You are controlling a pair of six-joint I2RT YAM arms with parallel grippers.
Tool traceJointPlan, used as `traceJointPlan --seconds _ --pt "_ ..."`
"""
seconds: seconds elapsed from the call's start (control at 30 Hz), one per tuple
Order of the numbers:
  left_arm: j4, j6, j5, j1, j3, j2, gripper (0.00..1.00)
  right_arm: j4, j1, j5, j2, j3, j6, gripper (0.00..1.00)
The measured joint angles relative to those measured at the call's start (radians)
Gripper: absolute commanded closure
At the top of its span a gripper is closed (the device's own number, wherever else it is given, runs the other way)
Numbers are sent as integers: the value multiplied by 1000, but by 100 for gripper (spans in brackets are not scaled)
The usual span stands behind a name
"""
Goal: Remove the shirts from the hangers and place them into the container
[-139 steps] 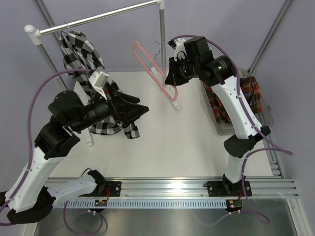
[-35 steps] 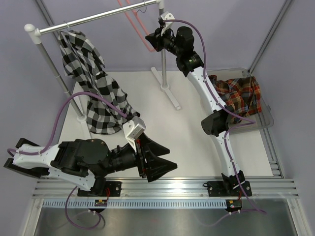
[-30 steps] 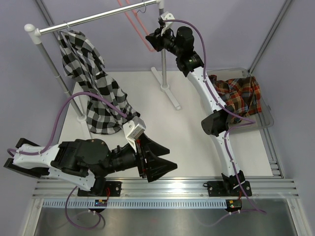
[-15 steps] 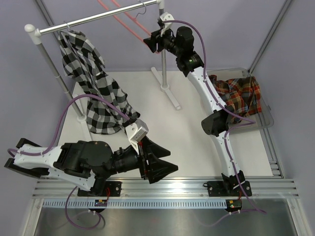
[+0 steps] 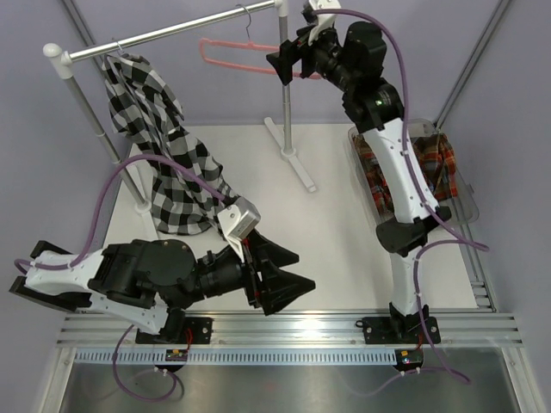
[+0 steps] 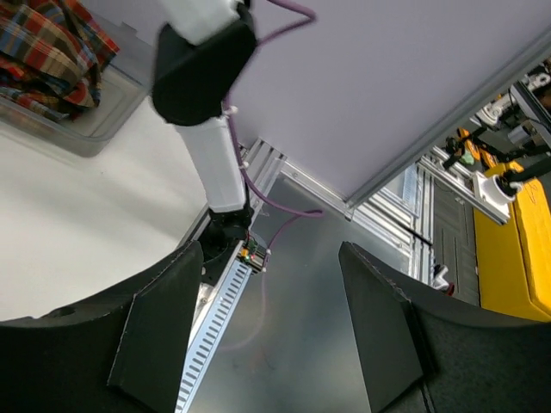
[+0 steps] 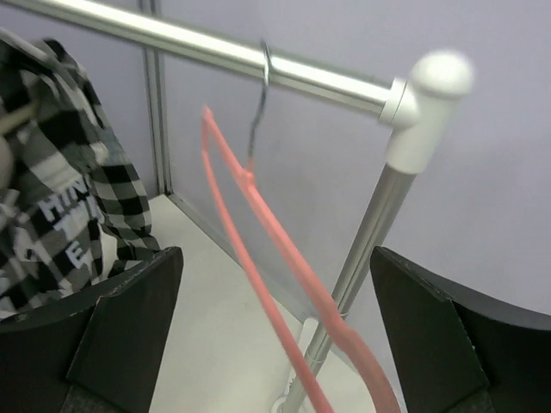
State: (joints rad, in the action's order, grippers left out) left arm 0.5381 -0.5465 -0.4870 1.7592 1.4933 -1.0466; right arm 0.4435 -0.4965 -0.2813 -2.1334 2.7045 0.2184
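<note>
The pink hanger (image 5: pixel 231 53) hangs bare from the silver rail (image 5: pixel 172 32) by its hook (image 7: pixel 263 69). My right gripper (image 5: pixel 288 58) stands open just right of it, and the pink hanger (image 7: pixel 258 228) runs loose between the wide jaws. A black-and-white shirt (image 5: pixel 159 138) hangs at the rail's left end, its hem on the table; its hanger is mostly hidden. The red plaid shirt (image 5: pixel 430 159) lies in the grey container (image 5: pixel 461 194). My left gripper (image 5: pixel 303 271) is open and empty, high above the table's front edge.
The rail's right post (image 5: pixel 283 95) stands close beside my right gripper, and its foot (image 5: pixel 297 163) runs across the table. The left post (image 5: pixel 99 129) stands behind the hanging shirt. A metal track (image 5: pixel 293 331) runs along the near edge.
My right gripper opened and let go of the pink hanger, which now hangs on the rail. The right arm rose and moved toward the rail. The left arm moved toward the table's front edge.
</note>
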Motion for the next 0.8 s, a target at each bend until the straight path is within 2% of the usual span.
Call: traceJointPlan --seconds 0.2,0.33,0.4,0.5,0.6,0.63,0.67,0.8 --pt "154 -40 -154 1 174 -40 35 79 -35 6 253 -78 -64 1" --pt "307 -55 -387 1 356 -43 35 92 -54 -44 436 -247 -241 0" --pt "317 -20 -506 1 405 -18 33 85 -58 -62 525 -378 -344 0" --pt "164 205 -701 1 383 53 28 95 -66 -92 633 -561 -470 1" --pt "-388 719 -841 -26 258 116 31 154 -72 -116 705 -666 -549 1" --pt "-484 827 -870 -60 248 116 32 173 -74 -123 723 -683 -566 0" --pt "-506 892 -900 -102 265 103 33 190 -78 -126 747 -707 -581 1" --pt "-469 950 -956 -203 452 -41 29 243 -85 -134 876 -818 -610 1"
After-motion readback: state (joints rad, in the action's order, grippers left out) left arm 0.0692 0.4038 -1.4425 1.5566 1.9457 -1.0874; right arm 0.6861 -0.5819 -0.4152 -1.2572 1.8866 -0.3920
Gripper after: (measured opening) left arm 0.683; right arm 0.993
